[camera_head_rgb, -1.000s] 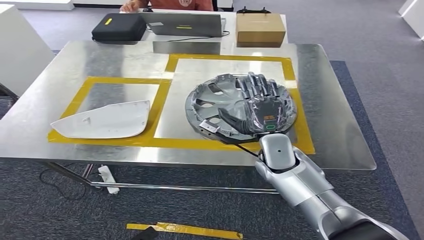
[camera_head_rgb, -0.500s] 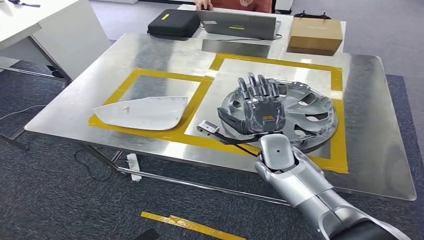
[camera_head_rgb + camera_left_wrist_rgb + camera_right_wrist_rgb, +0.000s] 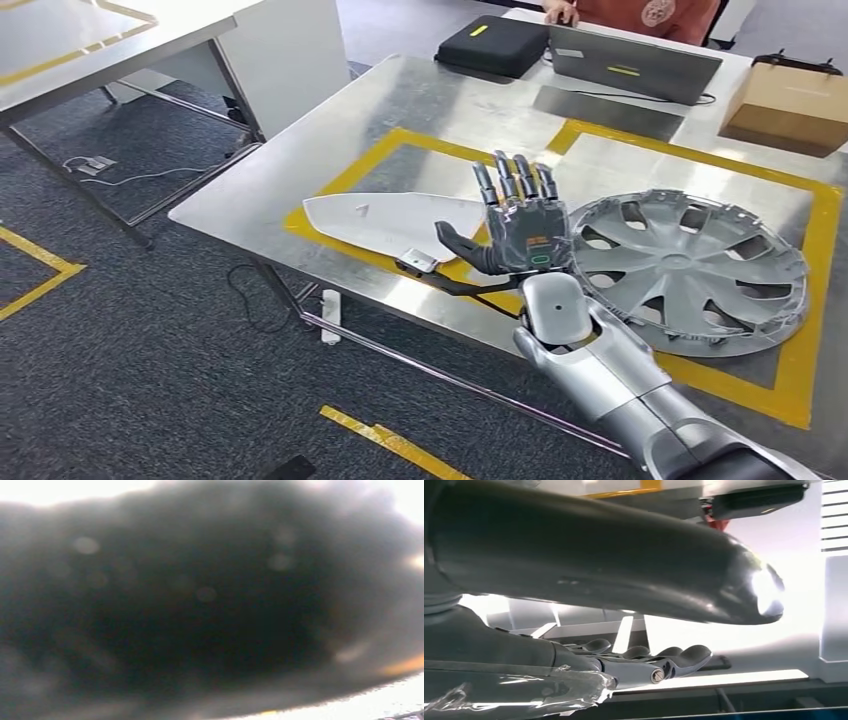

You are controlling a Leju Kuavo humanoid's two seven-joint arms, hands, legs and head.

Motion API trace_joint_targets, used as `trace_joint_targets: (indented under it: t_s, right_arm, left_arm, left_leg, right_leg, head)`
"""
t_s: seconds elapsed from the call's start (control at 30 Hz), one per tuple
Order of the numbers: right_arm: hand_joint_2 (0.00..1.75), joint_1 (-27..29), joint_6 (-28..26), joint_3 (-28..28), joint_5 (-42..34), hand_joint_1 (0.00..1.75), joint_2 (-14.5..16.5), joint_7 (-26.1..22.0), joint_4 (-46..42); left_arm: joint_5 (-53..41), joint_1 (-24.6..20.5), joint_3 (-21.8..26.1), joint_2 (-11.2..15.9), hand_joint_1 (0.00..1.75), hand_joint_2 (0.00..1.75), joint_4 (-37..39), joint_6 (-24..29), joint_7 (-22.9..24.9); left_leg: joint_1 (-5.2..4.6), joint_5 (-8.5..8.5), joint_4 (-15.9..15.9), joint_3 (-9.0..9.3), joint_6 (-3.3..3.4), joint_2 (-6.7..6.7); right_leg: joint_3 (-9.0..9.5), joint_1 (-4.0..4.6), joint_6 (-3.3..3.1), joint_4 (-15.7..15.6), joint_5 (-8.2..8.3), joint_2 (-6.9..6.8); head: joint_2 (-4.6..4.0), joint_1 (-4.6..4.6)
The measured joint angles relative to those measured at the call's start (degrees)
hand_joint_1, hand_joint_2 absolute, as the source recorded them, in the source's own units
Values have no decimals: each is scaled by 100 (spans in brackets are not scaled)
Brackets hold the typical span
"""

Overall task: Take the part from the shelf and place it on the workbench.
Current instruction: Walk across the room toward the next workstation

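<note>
Hubcap: grey, lying flat on the steel worktop inside a yellow tape frame. Right robot hand: hovering just beside the hubcap, apart from it, fingers spread wide and holding nothing. White panel: lying flat beside the hand. Laptop, black case, cardboard box: sitting along the far edge.

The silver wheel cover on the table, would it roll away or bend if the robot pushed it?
The wheel cover lies flat on the metal workbench, so it probably wouldn't roll; more likely it would slide on that shiny surface. It looks like thin moulded plastic with cut-out spokes, so it's likely light and a bit flexible at the rim. The open right hand isn't touching it.
</note>
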Motion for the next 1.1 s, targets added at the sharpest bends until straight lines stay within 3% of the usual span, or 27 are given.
trace_joint_targets:
  t_s: [0.07, 0.1, 0.13, 0.2, 0.23, 0.27, 0.33, 0.37, 0.43, 0.47, 0.53, 0.57, 0.63, 0.7, 0.77, 0.83, 0.87, 0.9, 0.93, 1.0, 1.07, 1.1]
  right_arm:
    - [0, -1, -1, 26, 0, 0, -13, 16, -4]
    - [0, -7, -1, 47, 0, 0, -16, 35, -8]
    - [0, -19, -1, 77, 0, 0, -19, 61, -15]
    - [0, -55, 1, 146, 0, 0, -21, 111, -34]
    - [0, -62, 5, 178, 0, 0, -26, 130, -40]
    - [0, -60, 14, 205, 0, 0, -32, 144, -45]
    - [0, -43, 45, 269, 0, 0, -45, 160, -46]
    - [0, -38, 62, 304, 0, 0, -48, 166, -51]
    - [0, -36, 88, 361, 0, 0, -50, 180, -75]
    - [0, -37, 96, 380, 0, 0, -50, 190, -94]
    - [0, -40, 106, 407, 0, 0, -56, 205, -127]
    - [0, -39, 109, 421, 0, 0, -60, 210, -138]
    - [0, -35, 114, 455, 0, 0, -63, 210, -169]
    - [0, -32, 116, 480, 0, 0, -63, 185, -220]
    - [0, -5, 122, 491, 0, 0, -72, 145, -250]
    - [0, 57, 136, 502, 0, 0, -89, 124, -254]
    - [0, 82, 142, 508, 0, 0, -96, 121, -258]
    - [0, 98, 148, 510, 0, 0, -102, 119, -269]
    - [0, 102, 151, 511, 0, 0, -104, 119, -286]
    - [0, 101, 155, 513, 0, 0, -108, 116, -323]
    - [0, 111, 161, 515, 0, 0, -113, 108, -346]
    - [0, 116, 164, 516, 0, 0, -115, 104, -357]
  left_arm:
    - [0, 2, 0, 0, 0, 0, 0, -3, 1]
    - [-1, 10, 1, 4, 0, 0, 0, -8, 4]
    - [-1, 22, 1, 9, 0, 0, 0, -11, 10]
    - [-2, 25, 2, 17, 0, 0, 0, -14, 21]
    - [-3, 14, 2, 17, 0, 0, -1, -9, 24]
    - [-3, 0, 2, 16, 0, 0, -1, -1, 24]
    - [-5, -6, 2, 16, 0, 0, -1, 13, 24]
    - [-7, 1, 2, 16, 0, 0, -1, 18, 24]
    - [-8, 13, 2, 20, 0, 0, -2, 26, 24]
    - [-9, 9, 2, 22, 0, 0, -3, 30, 23]
    - [-9, -13, 2, 25, 0, 0, -6, 33, 20]
    - [-9, -19, 2, 24, 0, 0, -7, 33, 17]
    - [-9, -8, 3, 28, 0, 0, -7, 34, 14]
    - [-9, 0, 5, 33, 0, 0, -7, 38, 13]
    - [-9, -15, 7, 23, 0, 0, -8, 40, 10]
    - [-9, -14, 7, 10, 0, 0, -9, 41, 9]
    - [-9, -3, 7, 8, 0, 0, -9, 43, 9]
    - [-9, 7, 7, 8, 0, 0, -9, 46, 9]
    - [-9, 13, 8, 5, 0, 0, -9, 51, 9]
    - [-9, 10, 9, -3, 0, 0, -9, 67, 8]
    - [-9, 10, 8, -10, 0, 0, -9, 91, 7]
    - [-9, 23, 8, -11, 0, 0, -9, 101, 7]
  left_leg:
    - [27, 11, 8, -43, -72, -128]
    - [42, 18, 5, -58, -110, -189]
    - [39, 4, 19, -71, -145, -134]
    - [11, -154, 277, -196, -202, 211]
    - [6, -302, 576, -344, -223, 436]
    - [14, -464, 949, -535, -241, 565]
    - [37, -630, 1540, -855, -264, 641]
    - [42, -562, 1562, -876, -266, 654]
    - [37, -190, 1005, -585, -237, 741]
    - [1, -40, 622, -369, -206, 895]
    - [-73, 81, 122, -106, -136, 1141]
    - [-105, 54, 58, -83, -110, 1189]
    - [-93, 62, 22, -88, -64, 1045]
    - [-59, 75, -14, -64, -7, 890]
    - [-41, 79, -25, -54, 32, 730]
    - [-41, 79, -24, -52, 43, 546]
    - [-42, 78, -22, -48, 44, 452]
    - [-41, 77, -19, -41, 42, 361]
    - [-40, 74, -15, -34, 37, 277]
    - [-35, 67, 2, -36, 4, 122]
    - [-13, 83, 11, -75, -66, -6]
    - [2, 97, 10, -97, -107, -68]
  right_leg:
    - [111, 2, -43, -168, -5, 111]
    - [123, 7, -75, -186, -7, 51]
    - [140, 7, -110, -201, -5, -14]
    - [194, 0, -193, -239, -4, -166]
    - [219, 10, -227, -248, -16, -254]
    - [237, 21, -255, -249, -33, -343]
    - [266, 37, -276, -248, -70, -527]
    - [284, 42, -276, -248, -89, -611]
    - [342, 53, -259, -248, -134, -765]
    - [373, 68, -241, -248, -162, -834]
    - [415, 108, -191, -244, -212, -965]
    - [429, 127, -165, -249, -231, -1035]
    - [453, 131, -113, -261, -276, -1141]
    - [369, 104, -69, -39, -450, -910]
    - [39, 83, -45, 642, -772, -547]
    - [-365, 81, -36, 1333, -961, -430]
    - [-465, 80, -37, 1426, -903, -416]
    - [-448, 76, -43, 1274, -725, -404]
    - [-329, 66, -49, 926, -475, -358]
    - [-7, 30, -63, 173, -114, -114]
    - [156, 26, -81, -139, -52, 47]
    - [181, 39, -99, -168, -51, 15]
  head:
    - [0, -3]
    - [0, -3]
    - [0, -6]
    - [0, -54]
    - [0, -76]
    - [0, -95]
    - [0, -95]
    - [0, -95]
    - [0, -95]
    - [0, -96]
    - [0, -90]
    - [0, -87]
    - [0, -79]
    - [0, -62]
    - [0, -32]
    - [0, -19]
    - [0, -19]
    - [0, -19]
    - [0, -20]
    - [0, -22]
    - [0, -22]
    - [0, -23]
